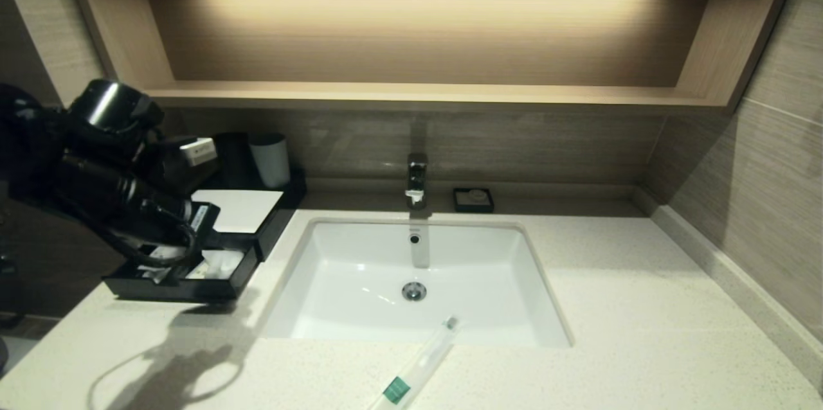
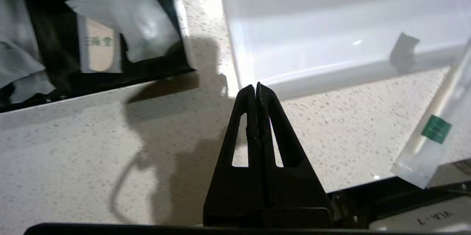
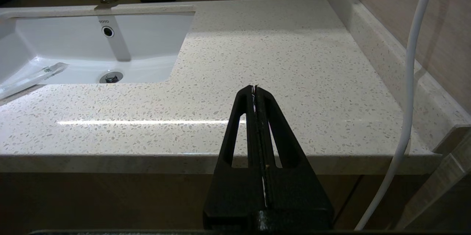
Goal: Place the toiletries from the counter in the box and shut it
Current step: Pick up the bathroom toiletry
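Observation:
The black box [image 1: 278, 217] with a white top panel stands at the counter's left, its front drawer [image 1: 193, 288] pulled out. The drawer holds clear-wrapped packets [image 2: 125, 17]. One slim toiletry in a clear sleeve with a green band [image 1: 418, 365] lies on the counter [image 1: 643, 307] in front of the sink, its tip over the basin. It also shows in the left wrist view [image 2: 436, 128] and the right wrist view [image 3: 33, 76]. My left gripper [image 2: 256, 87] is shut and empty, above the counter between drawer and sink. My right gripper [image 3: 254, 88] is shut and empty, off the counter's front right edge.
The white sink [image 1: 360, 249] sits mid-counter with a faucet [image 1: 416, 178] behind it. A small black soap dish [image 1: 473, 199] is at the back. A cup [image 1: 271, 159] stands behind the box. A wooden shelf [image 1: 411, 94] hangs above. A white cable [image 3: 412, 80] hangs by the right wall.

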### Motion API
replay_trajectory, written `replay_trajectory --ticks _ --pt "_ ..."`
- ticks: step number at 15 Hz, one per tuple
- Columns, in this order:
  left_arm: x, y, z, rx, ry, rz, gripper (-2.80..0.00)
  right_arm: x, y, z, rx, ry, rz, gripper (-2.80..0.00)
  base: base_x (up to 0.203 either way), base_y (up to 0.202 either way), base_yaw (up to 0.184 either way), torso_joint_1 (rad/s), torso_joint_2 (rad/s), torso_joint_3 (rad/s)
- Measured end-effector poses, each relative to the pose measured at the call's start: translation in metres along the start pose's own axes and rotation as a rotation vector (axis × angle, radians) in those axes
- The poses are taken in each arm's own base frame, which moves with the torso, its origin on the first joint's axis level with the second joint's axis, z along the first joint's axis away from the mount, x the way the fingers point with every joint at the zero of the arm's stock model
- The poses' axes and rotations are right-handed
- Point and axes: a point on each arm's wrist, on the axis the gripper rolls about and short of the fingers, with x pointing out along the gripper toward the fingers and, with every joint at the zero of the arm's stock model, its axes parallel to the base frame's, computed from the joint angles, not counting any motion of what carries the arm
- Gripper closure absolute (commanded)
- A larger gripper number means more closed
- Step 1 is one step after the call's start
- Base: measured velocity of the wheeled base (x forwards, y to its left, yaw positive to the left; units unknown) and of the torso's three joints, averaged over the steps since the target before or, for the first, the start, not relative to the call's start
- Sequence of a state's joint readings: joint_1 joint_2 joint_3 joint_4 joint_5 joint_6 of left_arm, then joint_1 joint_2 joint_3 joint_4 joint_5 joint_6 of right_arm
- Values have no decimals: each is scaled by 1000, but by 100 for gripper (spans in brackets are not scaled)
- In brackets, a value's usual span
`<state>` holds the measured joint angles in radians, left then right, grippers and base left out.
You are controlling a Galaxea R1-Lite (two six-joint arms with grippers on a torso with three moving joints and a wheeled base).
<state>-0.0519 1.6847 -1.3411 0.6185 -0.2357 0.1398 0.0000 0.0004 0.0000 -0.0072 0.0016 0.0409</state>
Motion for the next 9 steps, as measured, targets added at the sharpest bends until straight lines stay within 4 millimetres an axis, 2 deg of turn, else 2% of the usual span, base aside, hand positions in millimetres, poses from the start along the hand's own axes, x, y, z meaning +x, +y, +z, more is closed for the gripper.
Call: replay_trajectory --ticks 4,9 --pt "-1 -45 -13 123 32 -96 0 0 0 0 0 0 -1 0 0 0 0 0 0 0" --pt "8 -83 -35 288 110 -186 0 0 0 0 0 0 -1 0 0 0 0 0 0 0"
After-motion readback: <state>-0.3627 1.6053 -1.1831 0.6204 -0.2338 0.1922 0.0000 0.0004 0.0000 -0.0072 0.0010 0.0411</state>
